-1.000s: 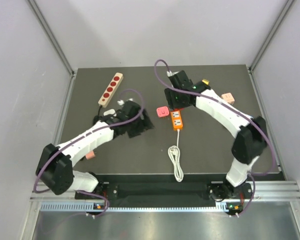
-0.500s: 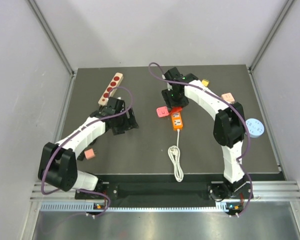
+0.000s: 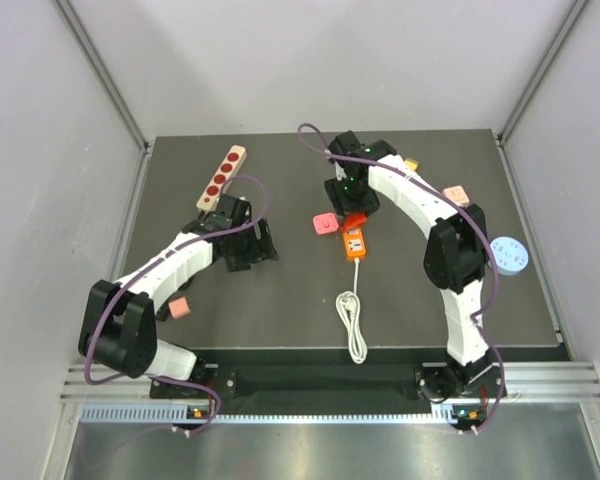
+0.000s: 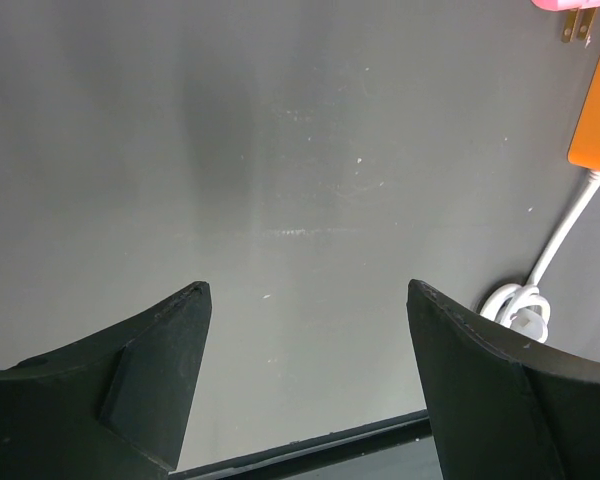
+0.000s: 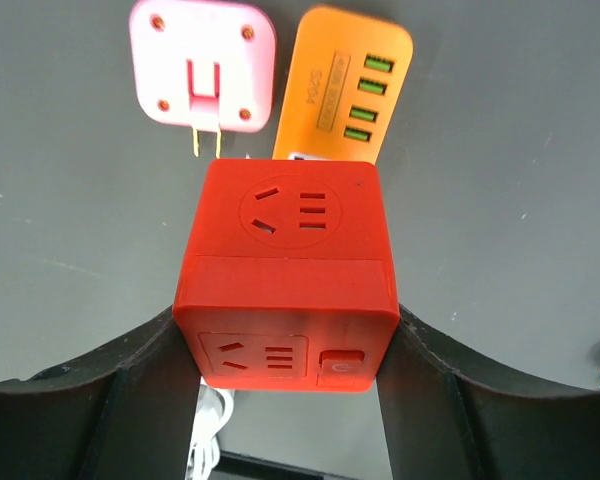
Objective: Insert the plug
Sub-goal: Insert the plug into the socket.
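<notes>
The dark table (image 3: pixel 280 300) fills the middle of the top view. The right arm (image 3: pixel 420 205) bends from the lower right up to the centre, and the left arm (image 3: pixel 180 265) reaches from the lower left toward the middle left.

In the upper left lies a beige power strip (image 3: pixel 221 178) with red round sockets. An orange power strip (image 3: pixel 354 243) lies in the centre, and its white cable (image 3: pixel 353 325) is coiled below it.

The right gripper (image 5: pixel 287 320) holds the plug (image 5: pixel 287 275), a red cube, between its two fingers, one at each side face. In the right wrist view the plug is in the centre of the frame, over the near end of the orange strip. If it touches the strip, I cannot tell.

The left gripper (image 4: pixel 308 290) is spread wide over bare table, with nothing between the fingers.

A pink adapter (image 5: pixel 203 65) lies just left of the orange strip, with its prongs visible. A pale blue round object (image 3: pixel 509 255) is at the right edge of the top view.
</notes>
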Motion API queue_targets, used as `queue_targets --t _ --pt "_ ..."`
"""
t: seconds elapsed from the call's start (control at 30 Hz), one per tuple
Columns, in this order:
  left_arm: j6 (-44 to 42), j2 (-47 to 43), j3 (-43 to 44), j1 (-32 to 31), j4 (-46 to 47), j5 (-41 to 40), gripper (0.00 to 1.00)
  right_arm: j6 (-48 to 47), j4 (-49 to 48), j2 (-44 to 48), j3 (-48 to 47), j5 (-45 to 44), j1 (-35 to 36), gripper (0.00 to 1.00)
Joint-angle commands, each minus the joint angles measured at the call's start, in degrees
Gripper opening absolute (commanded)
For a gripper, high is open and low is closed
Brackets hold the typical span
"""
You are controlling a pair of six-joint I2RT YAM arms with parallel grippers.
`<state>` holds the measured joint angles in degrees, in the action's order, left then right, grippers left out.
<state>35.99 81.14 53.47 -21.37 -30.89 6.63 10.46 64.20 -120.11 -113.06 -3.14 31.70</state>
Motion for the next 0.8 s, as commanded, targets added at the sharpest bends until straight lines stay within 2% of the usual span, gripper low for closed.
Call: queue_targets --t 0.0,0.77 --pt "-0.8 -1.7 1.4 0.4 -0.3 -0.3 0.84 -0.2 3.4 -1.2 -2.7 0.4 -0.8 0.00" --pt "-0.6 -0.5 1.5 0.6 0.0 0.1 0.83 0.9 3.6 -8.3 -5.9 2.3 -2.7 0.00"
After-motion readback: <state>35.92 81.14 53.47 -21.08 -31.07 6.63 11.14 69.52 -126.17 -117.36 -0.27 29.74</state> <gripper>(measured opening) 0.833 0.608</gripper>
